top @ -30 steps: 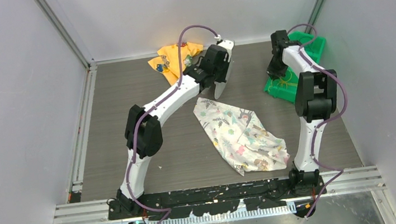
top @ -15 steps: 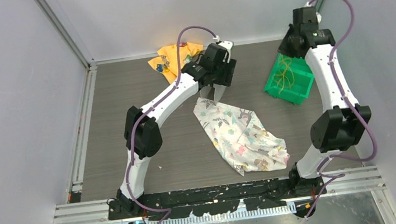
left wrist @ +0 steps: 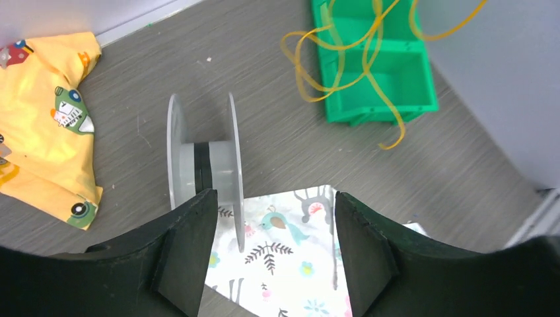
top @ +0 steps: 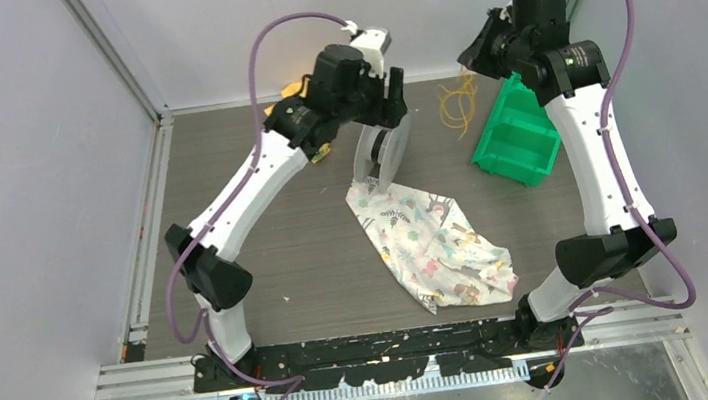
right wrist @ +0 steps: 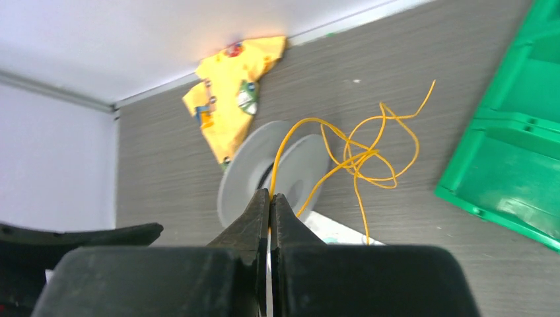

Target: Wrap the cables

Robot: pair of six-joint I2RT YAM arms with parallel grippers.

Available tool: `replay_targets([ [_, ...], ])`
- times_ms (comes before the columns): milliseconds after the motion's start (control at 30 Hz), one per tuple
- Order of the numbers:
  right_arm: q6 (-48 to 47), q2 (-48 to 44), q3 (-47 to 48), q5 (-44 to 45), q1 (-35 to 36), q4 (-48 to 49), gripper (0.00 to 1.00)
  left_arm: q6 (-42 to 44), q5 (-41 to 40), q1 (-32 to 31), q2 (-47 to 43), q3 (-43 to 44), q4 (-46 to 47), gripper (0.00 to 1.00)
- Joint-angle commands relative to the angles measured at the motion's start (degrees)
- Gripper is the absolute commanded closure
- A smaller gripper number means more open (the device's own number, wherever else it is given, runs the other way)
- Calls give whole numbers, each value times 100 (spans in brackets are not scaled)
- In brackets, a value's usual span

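The cables [right wrist: 360,155] are one thin yellow-orange cord in loose tangled loops. My right gripper [right wrist: 269,196] is shut on the cord's upper end, and the loops [top: 457,103] hang from it above the table, just left of the green bin. A grey spool [top: 380,157] stands on its rims at the corner of the patterned cloth. In the left wrist view the spool [left wrist: 205,168] is below and ahead of my left gripper [left wrist: 274,251]. That gripper is open and holds nothing, with its left finger level with the spool.
A green bin [top: 519,136] sits at the back right under the right arm. A yellow printed cloth [left wrist: 39,125] lies at the back near the wall. A white patterned cloth [top: 430,242] is spread mid-table. Walls close in on three sides.
My left gripper let go of the spool, opened and rose; the spool now stands alone. My right arm lifted the cord out of the green bin and carried it left.
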Motion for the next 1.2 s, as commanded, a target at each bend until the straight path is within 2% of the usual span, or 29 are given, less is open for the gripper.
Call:
replay_targets([
  [0, -75, -91, 386, -591, 220, 69, 99, -269, 891, 487, -407, -18, -100, 33],
  [100, 26, -98, 410, -915, 284, 161, 99, -257, 1538, 737, -670, -395, 114, 31],
  [300, 202, -108, 453, -1582, 338, 406, 99, -214, 2417, 766, -1034, -955, 744, 29],
  [400, 174, -27, 464, -2162, 339, 413, 99, -363, 2613, 764, -1181, -1306, 1395, 30],
  [533, 55, 40, 445, -3025, 342, 381, 99, -486, 2863, 769, -1413, -2020, 2723, 30],
  [667, -135, -41, 378, -3574, 340, 346, 99, -695, 3043, 839, -1253, -1894, 2962, 29],
  [800, -208, -136, 224, -3994, 340, 399, 99, -1331, 3532, 929, -1152, -1912, 3646, 29],
  [1000, -304, -216, 83, -4018, 340, 362, 99, -1735, 3816, 980, -825, -1662, 3925, 34],
  [1167, -145, -312, -83, -4178, 361, 593, 99, -1985, 3689, 972, -599, -1563, 4081, 39],
])
